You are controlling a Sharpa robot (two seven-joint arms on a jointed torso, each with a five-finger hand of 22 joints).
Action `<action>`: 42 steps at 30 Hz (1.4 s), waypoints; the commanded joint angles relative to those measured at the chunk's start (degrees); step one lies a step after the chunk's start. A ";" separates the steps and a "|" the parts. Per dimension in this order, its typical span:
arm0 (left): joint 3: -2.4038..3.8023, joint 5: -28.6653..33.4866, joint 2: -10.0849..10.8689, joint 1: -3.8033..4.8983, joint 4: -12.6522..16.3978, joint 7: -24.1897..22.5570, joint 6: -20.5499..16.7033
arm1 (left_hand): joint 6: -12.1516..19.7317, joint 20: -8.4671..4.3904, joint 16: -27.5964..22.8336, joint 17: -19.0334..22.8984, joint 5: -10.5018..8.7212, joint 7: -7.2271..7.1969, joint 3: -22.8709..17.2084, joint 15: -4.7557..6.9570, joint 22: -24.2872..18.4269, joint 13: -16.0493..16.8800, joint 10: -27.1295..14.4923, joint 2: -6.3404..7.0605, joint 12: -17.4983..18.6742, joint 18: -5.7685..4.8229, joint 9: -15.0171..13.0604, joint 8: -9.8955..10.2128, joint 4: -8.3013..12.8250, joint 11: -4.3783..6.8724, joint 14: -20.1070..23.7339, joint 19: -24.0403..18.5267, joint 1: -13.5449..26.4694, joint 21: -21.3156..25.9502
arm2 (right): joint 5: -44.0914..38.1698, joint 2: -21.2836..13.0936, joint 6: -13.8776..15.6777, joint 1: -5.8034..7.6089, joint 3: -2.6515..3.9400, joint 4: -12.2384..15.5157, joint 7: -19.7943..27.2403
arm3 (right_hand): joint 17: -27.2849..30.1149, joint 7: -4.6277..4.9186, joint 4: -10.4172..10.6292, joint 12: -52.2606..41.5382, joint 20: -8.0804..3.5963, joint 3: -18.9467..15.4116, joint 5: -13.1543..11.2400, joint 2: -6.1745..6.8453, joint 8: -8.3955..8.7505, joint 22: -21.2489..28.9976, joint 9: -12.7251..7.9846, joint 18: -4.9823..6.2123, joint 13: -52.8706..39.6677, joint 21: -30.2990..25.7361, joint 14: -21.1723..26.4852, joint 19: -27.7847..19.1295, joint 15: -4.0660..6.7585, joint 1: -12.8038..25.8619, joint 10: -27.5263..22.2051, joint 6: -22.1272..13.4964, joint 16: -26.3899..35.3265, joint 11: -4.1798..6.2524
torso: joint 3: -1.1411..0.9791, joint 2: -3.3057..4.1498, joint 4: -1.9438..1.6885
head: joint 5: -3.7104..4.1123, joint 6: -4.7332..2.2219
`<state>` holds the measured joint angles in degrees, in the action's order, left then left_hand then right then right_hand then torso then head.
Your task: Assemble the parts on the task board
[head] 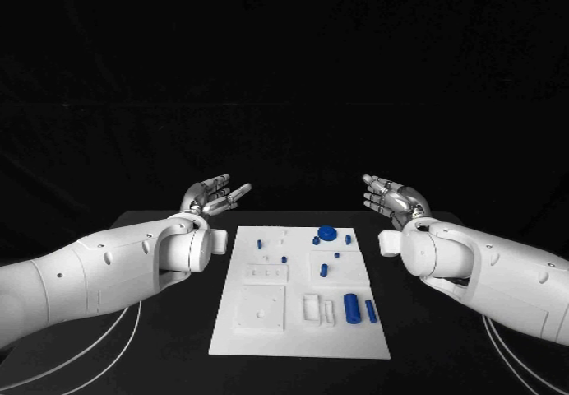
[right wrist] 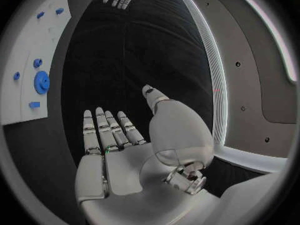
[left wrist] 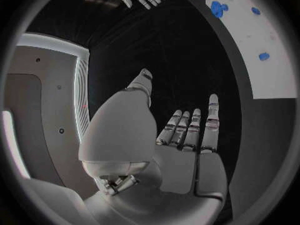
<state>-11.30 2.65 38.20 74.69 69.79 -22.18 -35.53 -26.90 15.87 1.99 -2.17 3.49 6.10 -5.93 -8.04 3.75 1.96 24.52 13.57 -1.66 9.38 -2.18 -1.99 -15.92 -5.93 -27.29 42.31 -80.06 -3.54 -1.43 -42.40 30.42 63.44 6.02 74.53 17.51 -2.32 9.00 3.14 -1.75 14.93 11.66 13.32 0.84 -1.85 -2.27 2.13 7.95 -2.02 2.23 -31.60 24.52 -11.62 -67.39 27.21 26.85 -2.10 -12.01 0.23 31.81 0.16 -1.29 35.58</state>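
Both my hands, left (head: 215, 197) and right (head: 392, 197), hover spread and empty; the board (head: 303, 329) lies between; its long pegs (head: 352, 307) sit nearer my right.

White task board (head: 270, 329), blue parts (head: 352, 307), black table (head: 142, 346)

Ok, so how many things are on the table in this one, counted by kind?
hands: 2, the left hand and the right hand, both open and holding nothing
task board: 1
blue parts: 9, as far as the head view lets me separate the small ones
Total: 12
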 commanded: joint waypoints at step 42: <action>-0.90 0.55 7.58 4.99 13.85 2.88 16.60 | -30.89 -13.02 9.82 -1.84 2.21 2.42 -4.91 4.00 14.86 1.37 40.81 -12.45 -1.69 -5.58 -1.43 -1.75 22.06 -0.79 -43.32 10.16 0.07 -24.68 | -91.05 7.80 -19.34 3.80 2.29 -13.06 -17.41 | -31.61 -2.16 -18.91 -1.56 -17.14 7.83 6.04 4.86 -1.71 -18.45 1.56 0.80 -1.30 31.62 -51.97 57.19 12.45 -4.24 38.81 36.60 -44.75 7.11 | 0.34 5.97 -3.77 | 2.76 -2.99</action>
<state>-12.28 3.64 45.75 79.46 83.12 -18.49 -21.01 -58.16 2.84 11.50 -4.05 5.49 8.45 -10.83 -3.99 18.57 3.31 65.60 1.05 -3.54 3.92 -3.56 -3.95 5.89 -6.76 -70.75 52.80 -80.64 -28.04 -85.02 -34.73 13.50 67.15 8.28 61.32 2.28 -33.54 7.08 -15.50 -3.03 -2.25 19.54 19.52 5.59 -3.44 -20.40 3.64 8.02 -3.23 33.52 -83.84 81.39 0.82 -71.96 66.28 63.22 -46.20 -4.92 0.50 36.89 -3.13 1.25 32.94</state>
